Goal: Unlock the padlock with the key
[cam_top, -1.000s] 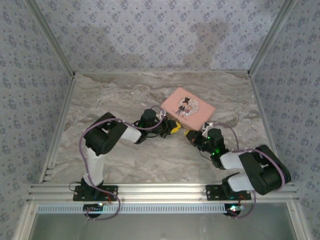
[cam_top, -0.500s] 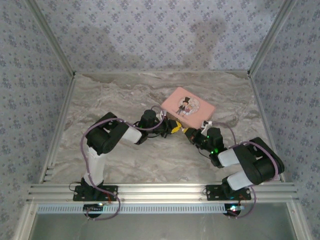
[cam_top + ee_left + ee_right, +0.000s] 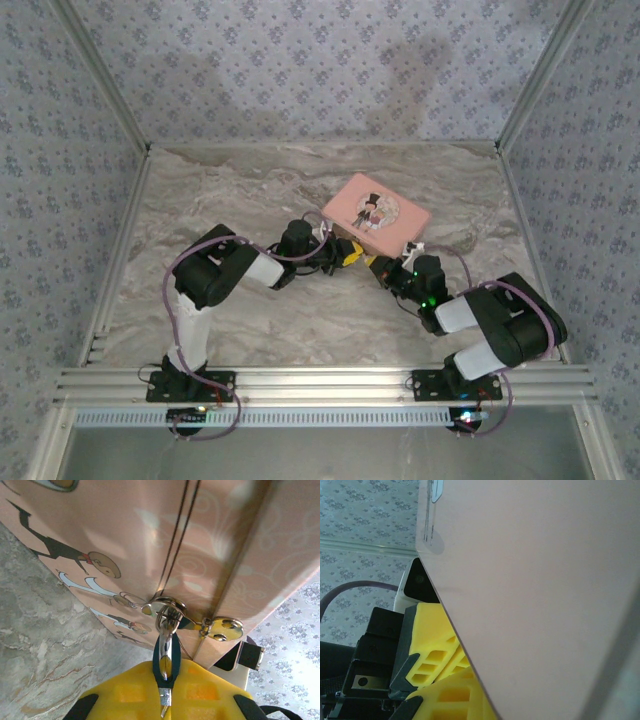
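Note:
The small dark teal padlock (image 3: 168, 650) hangs by its shackle from the metal clasp (image 3: 172, 611) on the pink box (image 3: 376, 213). My left gripper (image 3: 167, 669) is shut on the padlock body, which is pinched edge-on between the yellow pads (image 3: 125, 692). A thin silvery sliver (image 3: 164, 700) pokes out below the body; I cannot tell whether it is the key. In the top view the left gripper (image 3: 348, 254) meets the box's near-left side and my right gripper (image 3: 381, 268) sits close beside it. In the right wrist view the box wall (image 3: 545, 580) hides most of that gripper, and two yellow fingers show.
The box lies at the middle right of the marble table (image 3: 230, 190), lid with the cartoon couple (image 3: 370, 212) facing up. Papered walls and aluminium posts (image 3: 100, 85) close in three sides. Both forearms cross the table's near half.
The right arm's elbow folded in slightly and its gripper stayed close to the box's near edge, beside the left gripper. The left arm and the box stayed put.

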Robot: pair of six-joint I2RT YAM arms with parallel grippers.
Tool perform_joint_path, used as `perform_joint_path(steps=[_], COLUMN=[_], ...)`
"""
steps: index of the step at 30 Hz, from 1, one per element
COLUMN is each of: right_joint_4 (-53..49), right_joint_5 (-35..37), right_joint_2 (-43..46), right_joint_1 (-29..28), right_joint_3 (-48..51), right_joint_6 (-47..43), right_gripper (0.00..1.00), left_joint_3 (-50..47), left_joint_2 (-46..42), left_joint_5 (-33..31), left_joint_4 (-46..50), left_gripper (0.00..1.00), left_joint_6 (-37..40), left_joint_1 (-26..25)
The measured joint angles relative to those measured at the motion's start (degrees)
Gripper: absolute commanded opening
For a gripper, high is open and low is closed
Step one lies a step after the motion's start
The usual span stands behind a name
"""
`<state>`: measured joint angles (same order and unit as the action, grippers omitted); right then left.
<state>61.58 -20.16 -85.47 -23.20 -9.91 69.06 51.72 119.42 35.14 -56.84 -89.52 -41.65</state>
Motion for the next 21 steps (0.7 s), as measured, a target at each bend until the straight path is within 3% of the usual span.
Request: perform_joint_path(steps=[21], right_joint_4=[0.9], right_joint_5=[0.6], right_joint_2=[-2.3], right_joint_1=[0.0], right_joint_3=[-1.7], right_joint_6=[1.0], right_gripper=[0.00], left_joint_3=[-0.7], left_joint_2=[1.5], left_joint_5=[-1.5], left_joint_4=[-5.1], left_gripper=[0.05], left_joint_6=[-2.1], left_joint_1=[0.0])
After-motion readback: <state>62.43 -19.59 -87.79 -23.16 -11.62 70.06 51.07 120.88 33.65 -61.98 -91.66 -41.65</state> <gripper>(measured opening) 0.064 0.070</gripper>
